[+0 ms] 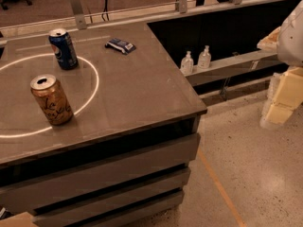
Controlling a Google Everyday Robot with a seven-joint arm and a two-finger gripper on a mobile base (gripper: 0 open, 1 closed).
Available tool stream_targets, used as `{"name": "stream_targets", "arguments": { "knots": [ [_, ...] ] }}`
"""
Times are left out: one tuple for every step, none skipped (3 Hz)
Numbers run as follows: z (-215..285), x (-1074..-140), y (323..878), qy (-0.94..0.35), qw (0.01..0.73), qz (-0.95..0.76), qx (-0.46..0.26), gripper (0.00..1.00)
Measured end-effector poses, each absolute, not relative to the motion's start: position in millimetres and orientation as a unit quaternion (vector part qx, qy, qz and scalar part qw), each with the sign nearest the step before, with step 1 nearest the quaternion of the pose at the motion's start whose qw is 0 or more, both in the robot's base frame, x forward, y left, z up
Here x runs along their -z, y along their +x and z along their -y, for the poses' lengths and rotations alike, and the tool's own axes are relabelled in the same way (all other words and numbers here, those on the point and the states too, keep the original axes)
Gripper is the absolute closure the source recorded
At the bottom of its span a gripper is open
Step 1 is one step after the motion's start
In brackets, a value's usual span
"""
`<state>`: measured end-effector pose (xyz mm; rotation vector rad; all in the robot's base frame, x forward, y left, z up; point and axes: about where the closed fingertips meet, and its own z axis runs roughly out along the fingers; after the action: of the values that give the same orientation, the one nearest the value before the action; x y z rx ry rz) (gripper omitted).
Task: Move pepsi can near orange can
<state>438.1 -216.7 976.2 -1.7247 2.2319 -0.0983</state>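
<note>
The pepsi can (63,48), dark blue with a round logo and a silver top, stands upright at the back left of the grey table (142,89). The orange can (51,100), orange-gold with dark script lettering, stands upright nearer the front left, about one can height away from the pepsi can. My gripper (280,100), cream coloured, hangs at the far right edge of the camera view, over the floor and well away from the table and both cans. It holds nothing that I can see.
A flat blue-white snack packet (120,45) lies at the back of the table. A bright ring of light (97,79) curves across the tabletop around the cans. Two small clear bottles (187,63) stand on a ledge right of the table. Speckled floor (246,169) lies below.
</note>
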Motion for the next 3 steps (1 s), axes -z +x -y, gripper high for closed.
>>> {"name": "stream_targets", "arguments": {
  "knots": [
    [216.7,-976.2,438.1,-0.603,0.159,-0.781,0.034,0.00],
    [212.9,-985.9,443.2,-0.598,0.190,-0.778,0.019,0.00],
    [211.2,-989.2,471.2,-0.593,0.257,-0.763,-0.015,0.00]
  ]
}}
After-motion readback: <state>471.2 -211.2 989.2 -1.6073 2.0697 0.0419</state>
